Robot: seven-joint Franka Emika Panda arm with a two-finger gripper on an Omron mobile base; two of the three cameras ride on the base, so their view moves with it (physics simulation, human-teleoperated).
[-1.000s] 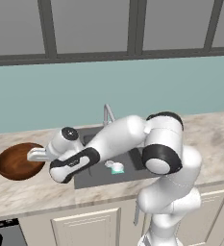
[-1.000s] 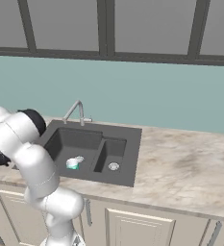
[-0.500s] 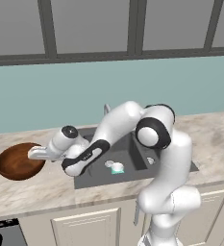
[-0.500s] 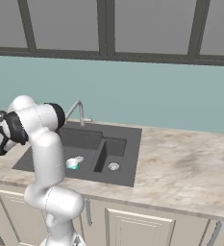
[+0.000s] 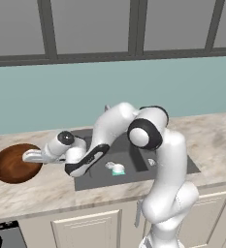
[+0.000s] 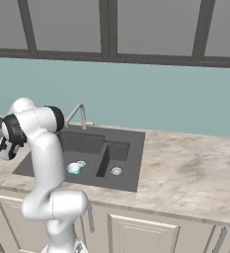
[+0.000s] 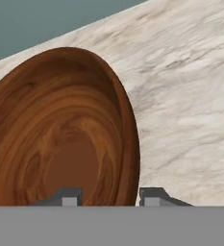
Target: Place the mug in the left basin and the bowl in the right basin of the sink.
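While the mug (image 5: 118, 168) sits in the left basin (image 6: 82, 146) well behind them, the jaws (image 7: 108, 196) stand narrowly parted astride the near rim of the bowl (image 7: 60, 129), one tip inside, on the marble tabletop (image 7: 185, 96).

Arm stretched far left, fingers (image 7: 71, 196) parted, level.

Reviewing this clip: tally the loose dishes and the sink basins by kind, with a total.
Mugs: 1, the mug in the left basin.
Bowls: 1, the bowl on the counter, at the gripper.
Basins: 2, the left basin and the right basin.
Total: 4.
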